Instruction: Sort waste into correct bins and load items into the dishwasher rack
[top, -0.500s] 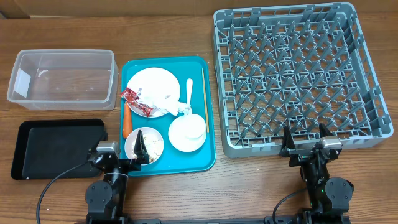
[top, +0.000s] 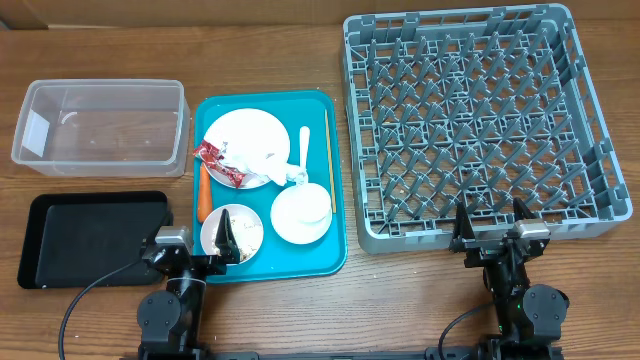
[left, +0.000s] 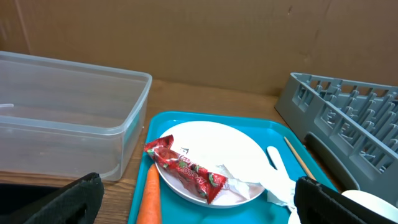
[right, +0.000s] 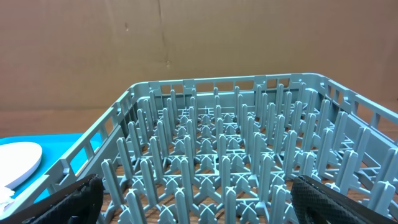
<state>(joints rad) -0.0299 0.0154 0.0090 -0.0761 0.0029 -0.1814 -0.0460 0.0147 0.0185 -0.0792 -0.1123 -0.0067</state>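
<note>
On the teal tray, a white plate (top: 245, 135) carries a red wrapper (top: 222, 165) and crumpled tissue (top: 272, 170). An orange carrot (top: 204, 193) lies beside it, near a small bowl of food scraps (top: 240, 228), a white bowl (top: 302, 212), a spoon (top: 305, 148) and chopsticks (top: 329, 150). The clear tub (top: 100, 125) and black tray (top: 95, 238) sit to the left, and the grey dishwasher rack (top: 480, 120) to the right. My left gripper (top: 192, 250) is open at the tray's near left corner, facing the wrapper (left: 186, 168) and carrot (left: 149, 199). My right gripper (top: 490, 232) is open at the rack's (right: 230, 155) near wall.
The flat teal tray (top: 300, 262) lies between the bins and the rack. A cardboard wall stands behind the table. Bare wooden tabletop runs along the near edge between the two arm bases.
</note>
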